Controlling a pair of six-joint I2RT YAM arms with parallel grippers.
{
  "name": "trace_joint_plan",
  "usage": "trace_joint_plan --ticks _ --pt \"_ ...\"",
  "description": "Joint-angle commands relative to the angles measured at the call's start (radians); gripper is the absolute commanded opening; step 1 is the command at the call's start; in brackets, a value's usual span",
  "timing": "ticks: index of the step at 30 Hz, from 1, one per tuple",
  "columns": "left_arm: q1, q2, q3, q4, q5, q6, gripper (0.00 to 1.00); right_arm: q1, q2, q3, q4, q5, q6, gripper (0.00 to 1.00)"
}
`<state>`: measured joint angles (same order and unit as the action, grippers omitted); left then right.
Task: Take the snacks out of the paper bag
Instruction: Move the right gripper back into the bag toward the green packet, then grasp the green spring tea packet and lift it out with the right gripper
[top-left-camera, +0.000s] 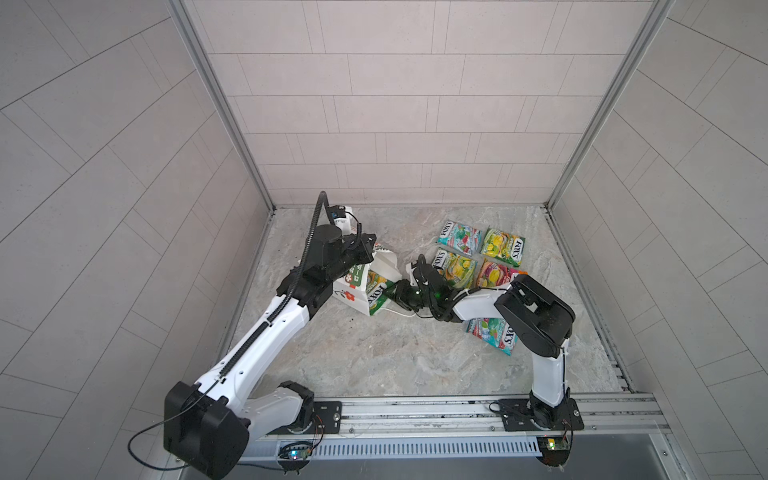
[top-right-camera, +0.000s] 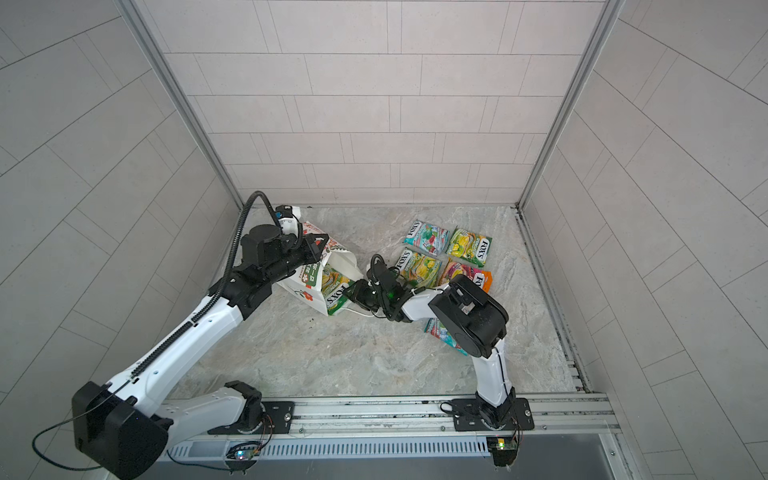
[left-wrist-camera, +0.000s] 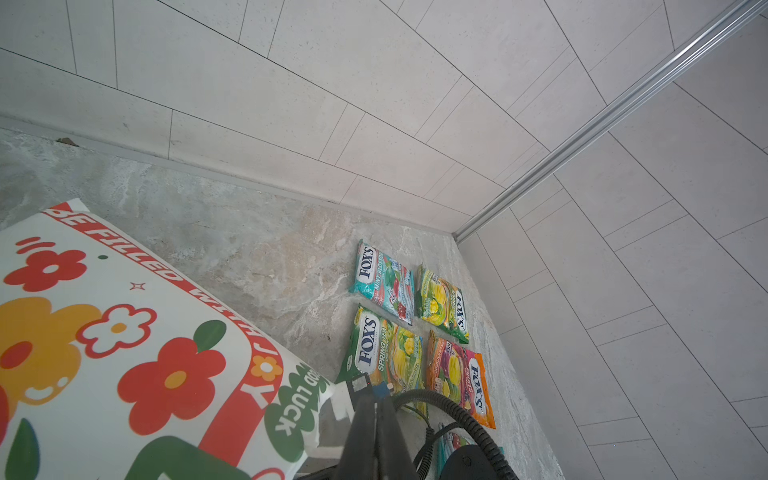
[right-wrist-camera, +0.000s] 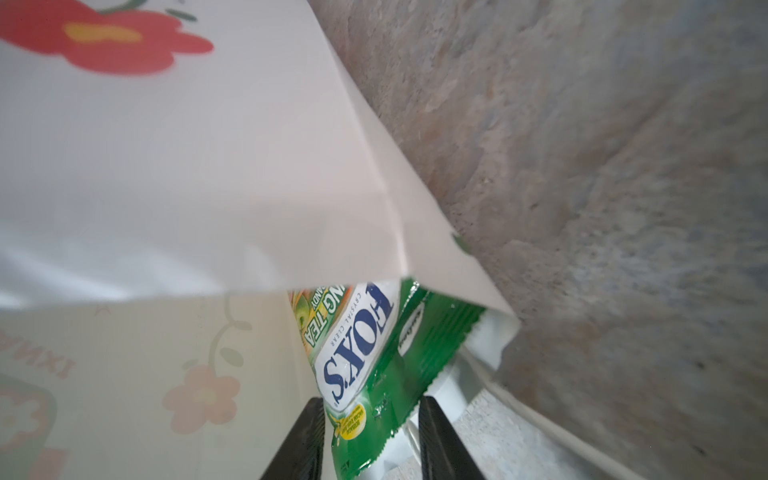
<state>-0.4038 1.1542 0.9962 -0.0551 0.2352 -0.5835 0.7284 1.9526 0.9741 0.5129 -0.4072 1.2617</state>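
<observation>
The paper bag (top-left-camera: 353, 291) (top-right-camera: 309, 286) (left-wrist-camera: 124, 332) (right-wrist-camera: 166, 166) lies on its side on the marbled tabletop (top-left-camera: 374, 357), mouth open. 1 green-yellow FOX'S packet (top-left-camera: 379, 293) (top-right-camera: 336, 291) (right-wrist-camera: 361, 365) sticks halfway out of that mouth. The right gripper (top-left-camera: 391, 293) (top-right-camera: 354, 293) (right-wrist-camera: 370, 436) is at the mouth, jaws open at the packet's outer end, not yet clamping it. The left gripper (top-left-camera: 369, 246) (top-right-camera: 319, 242) (left-wrist-camera: 374, 411) sits at the bag's upper rim, jaws fully closed; whether paper is pinched is hidden. In both top views, right of the bag lie 4 packets in a block: teal-red (top-left-camera: 459, 237), green-yellow (top-left-camera: 503, 247), green-yellow (top-left-camera: 455, 268), red-yellow (top-left-camera: 496, 274). A 5th, teal-red packet (top-left-camera: 492, 334) lies farther from the bag, partly under the right arm.
</observation>
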Motion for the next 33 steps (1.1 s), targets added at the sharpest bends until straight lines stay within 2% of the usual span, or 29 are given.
trace_joint_plan --ticks 1,8,14,17,20,24,33 --pt "0.007 -0.003 -0.003 0.051 0.006 -0.003 0.00 0.006 0.020 0.022 -0.041 0.025 0.022 0.39" --pt "0.008 -0.002 -0.004 0.052 0.010 -0.007 0.00 0.011 0.042 0.042 -0.045 0.022 0.019 0.40" --pt "0.008 -0.002 -0.003 0.052 0.017 -0.014 0.00 0.022 0.088 0.089 -0.022 0.018 0.030 0.36" --pt "0.008 -0.001 -0.005 0.058 0.025 -0.019 0.00 0.031 0.107 0.110 0.023 0.025 0.047 0.31" --pt "0.008 -0.002 -0.004 0.057 0.022 -0.018 0.00 0.039 0.115 0.134 0.023 0.031 0.047 0.22" --pt "0.009 -0.008 -0.005 0.052 0.006 -0.013 0.00 0.039 0.098 0.127 0.008 0.037 0.029 0.00" --pt "0.014 -0.035 -0.009 0.018 -0.094 0.015 0.00 0.028 -0.051 0.092 -0.190 0.018 -0.124 0.00"
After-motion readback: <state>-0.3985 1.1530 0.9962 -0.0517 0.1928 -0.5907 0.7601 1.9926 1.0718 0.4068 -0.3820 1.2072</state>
